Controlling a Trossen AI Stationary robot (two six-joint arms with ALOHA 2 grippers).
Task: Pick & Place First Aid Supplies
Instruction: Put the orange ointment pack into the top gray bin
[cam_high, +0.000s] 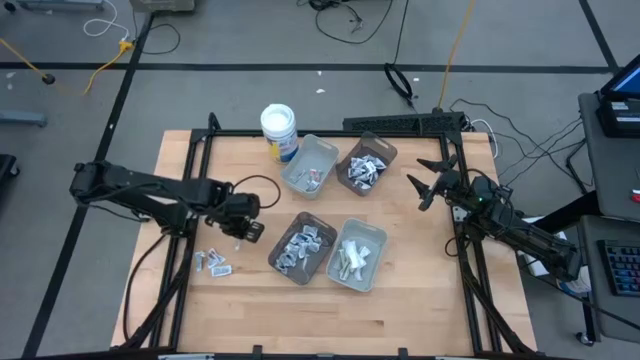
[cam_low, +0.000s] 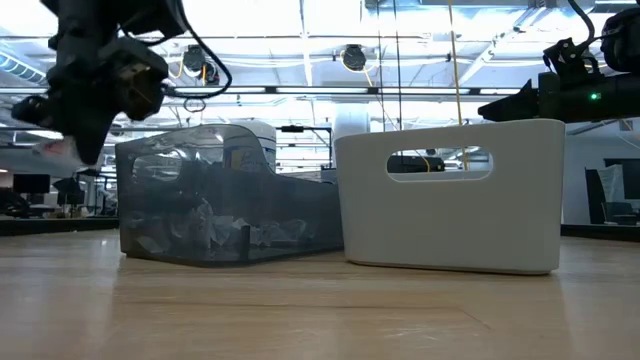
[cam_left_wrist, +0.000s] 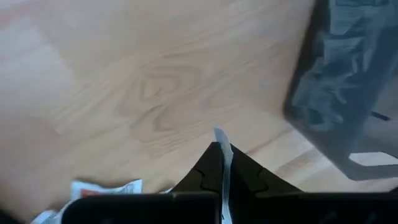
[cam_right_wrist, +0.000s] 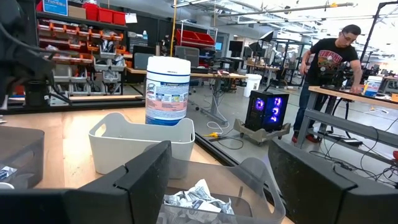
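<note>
Closest to me, my left gripper (cam_left_wrist: 222, 180) has its jaws pressed together on a thin pale packet (cam_left_wrist: 223, 151), whose edge pokes up between the fingers above the bare wood of the table (cam_high: 400, 310). Just beside it I can see a few loose packets (cam_high: 213, 263) lying on the table near the front left, one crumpled white one showing a red mark I can't read. Next along, the dark grey tray (cam_high: 304, 247) and the pale grey tray (cam_high: 357, 255) sit side by side in the middle, both with supplies inside. Farther back I've got two more trays, a light one (cam_high: 310, 165) and a darker one (cam_high: 366, 163), also holding packets. My right gripper (cam_high: 432, 183) hangs beside that darker tray with its jaws spread wide, holding nothing. Behind the light tray stands a white tub (cam_right_wrist: 167, 91) with a blue-banded label; its print is too small for me to read.
</note>
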